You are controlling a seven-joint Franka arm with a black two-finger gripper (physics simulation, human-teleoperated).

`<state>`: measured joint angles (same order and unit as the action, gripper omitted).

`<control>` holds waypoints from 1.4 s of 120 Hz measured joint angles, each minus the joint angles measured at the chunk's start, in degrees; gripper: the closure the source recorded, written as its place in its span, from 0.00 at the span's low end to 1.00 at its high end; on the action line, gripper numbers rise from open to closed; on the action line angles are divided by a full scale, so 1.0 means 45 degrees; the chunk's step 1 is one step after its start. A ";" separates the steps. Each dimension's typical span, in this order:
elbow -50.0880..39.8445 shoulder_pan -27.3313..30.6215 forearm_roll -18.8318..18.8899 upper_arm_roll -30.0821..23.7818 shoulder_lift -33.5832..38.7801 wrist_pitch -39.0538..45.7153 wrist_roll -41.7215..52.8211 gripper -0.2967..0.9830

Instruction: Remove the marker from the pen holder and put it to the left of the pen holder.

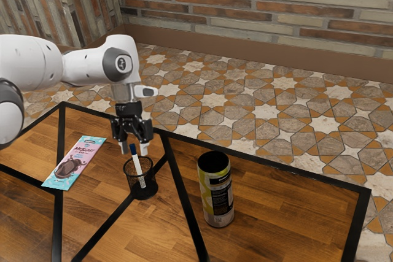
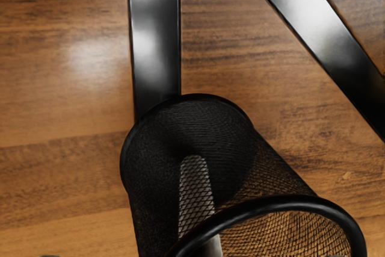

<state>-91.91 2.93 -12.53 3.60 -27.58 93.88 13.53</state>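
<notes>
One marker [image 1: 138,167] leans in the pen holder [image 1: 148,180], inward of the table's [image 1: 282,213] far edge; above, the gripper [image 1: 134,150] stands spread. Best centre on the cap [image 1: 132,149], close squarely, then draw up along its slant.

The flat pink and blue pack [image 1: 74,162] has big curly dark words, with small words near them. The tall can [image 1: 216,197] has little words on its black label [image 1: 222,200]. The white arm [image 1: 86,65] has a round badge [image 1: 121,63] with a mark. I can't read any of them for sure.
</notes>
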 joint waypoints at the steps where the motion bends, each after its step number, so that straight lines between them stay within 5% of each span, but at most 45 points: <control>1: -0.0002 -0.0007 0.0001 0.0000 0.0004 0.0012 0.0010 0.38; 40: -0.0168 -0.0080 0.0008 0.0019 0.0095 0.0223 0.0320 0.67; 115: -0.0300 -0.0260 0.0286 0.0030 0.1746 0.0200 0.0394 0.82; 168: -0.2768 -0.0085 0.2331 0.0209 0.5219 0.0569 -0.0099 0.84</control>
<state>-104.36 2.55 -2.04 4.55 -4.10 96.44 13.08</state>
